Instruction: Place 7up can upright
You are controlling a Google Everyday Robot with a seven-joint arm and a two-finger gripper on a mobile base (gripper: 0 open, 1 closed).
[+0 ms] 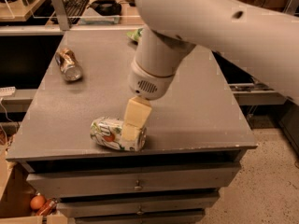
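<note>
The 7up can [108,133], white and green with a red-orange spot, lies on its side near the front edge of the grey table [201,111]. Its silver end is partly visible from here. My gripper [132,127], cream-coloured, hangs from the big white arm [154,64] and has come down at the can's right end, overlapping it in the camera view. I cannot tell whether it touches the can.
A brown-and-silver can [68,64] lies on its side at the table's back left. A green bag [135,33] at the back is mostly hidden by the arm. Drawers [135,183] sit below the tabletop. A desk with a keyboard [74,3] stands behind.
</note>
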